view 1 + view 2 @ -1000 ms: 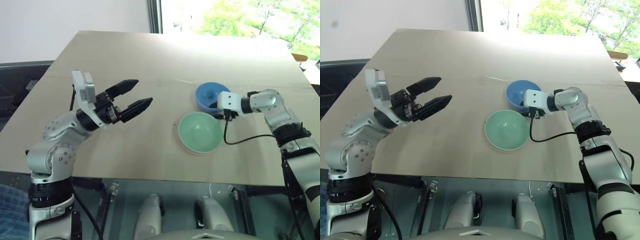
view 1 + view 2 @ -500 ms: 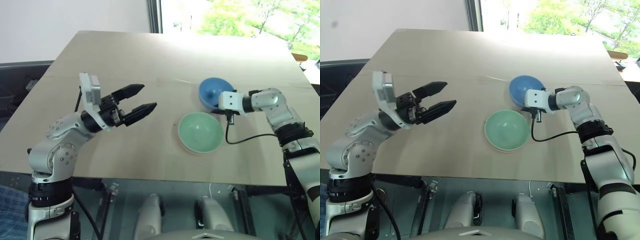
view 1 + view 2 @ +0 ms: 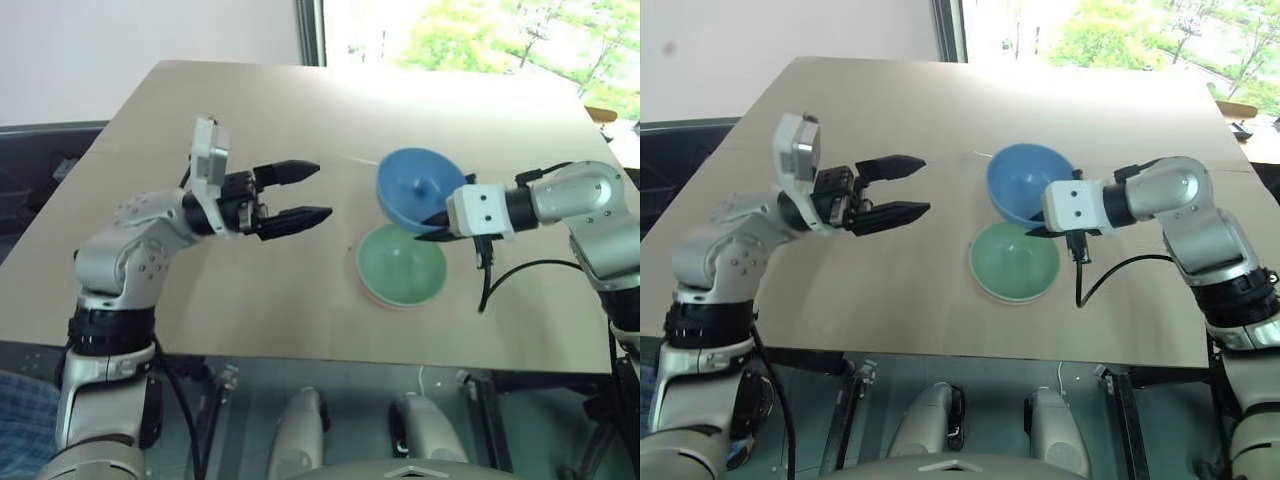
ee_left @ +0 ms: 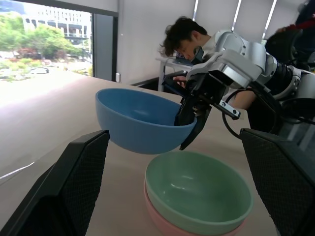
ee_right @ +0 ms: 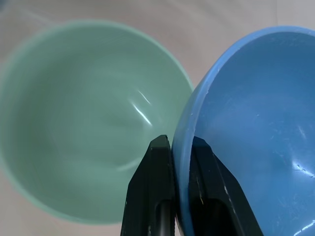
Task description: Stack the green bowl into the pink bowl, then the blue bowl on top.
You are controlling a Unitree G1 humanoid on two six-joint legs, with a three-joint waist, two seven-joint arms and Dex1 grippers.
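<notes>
My right gripper [image 3: 436, 226] pinches blue bowl [image 3: 412, 188] rim, bowl lifted beside green bowl [image 3: 400, 264] nested in pink bowl [image 4: 162, 221]; centre, level, then lower; left gripper [image 3: 318, 193] open, idle

Green bowl [image 3: 401, 264]: pale mint, round, plain and smooth; upright, nested inside the pink bowl, toward the table's near edge.

Pink bowl [image 4: 162, 221]: salmon; upright on the table beneath the green bowl, showing as a thin rim around and below it.

Blue bowl [image 3: 414, 187]: bright sky-blue, plain inside; lifted off the table, tilted, pinched at its rim, just above and behind the green bowl's far edge.
</notes>
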